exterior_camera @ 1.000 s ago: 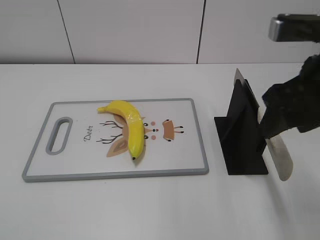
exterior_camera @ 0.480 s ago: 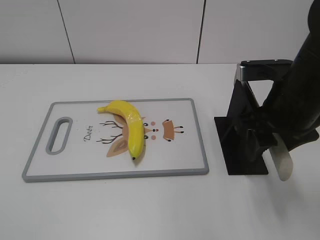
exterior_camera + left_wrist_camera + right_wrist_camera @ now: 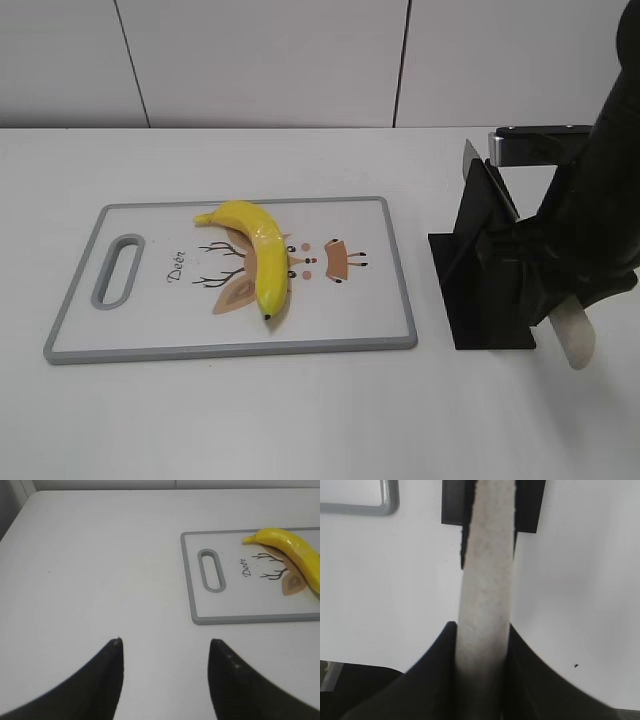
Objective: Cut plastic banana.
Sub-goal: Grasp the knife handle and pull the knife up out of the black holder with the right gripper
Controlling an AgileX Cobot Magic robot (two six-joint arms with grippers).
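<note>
A yellow plastic banana (image 3: 262, 255) lies on the grey-rimmed white cutting board (image 3: 230, 348); both also show in the left wrist view, banana (image 3: 295, 550) and board (image 3: 240, 605). The knife sits in a black stand (image 3: 480, 290), its blade tip (image 3: 470, 157) poking out behind. My right gripper (image 3: 545, 300) is shut on the knife's whitish handle (image 3: 573, 338), to the right of the stand. In the right wrist view the handle (image 3: 487, 580) runs between the jaws (image 3: 482, 630) up to the stand (image 3: 452, 500). My left gripper (image 3: 165, 642) is open and empty over bare table, left of the board.
The white table runs to a white panelled wall at the back. The board's handle slot (image 3: 118, 268) faces left. A corner of the board (image 3: 380, 507) shows in the right wrist view.
My right arm has come down beside the stand and closed round the knife handle. The handle has shifted slightly to the right. The banana and board have not moved.
</note>
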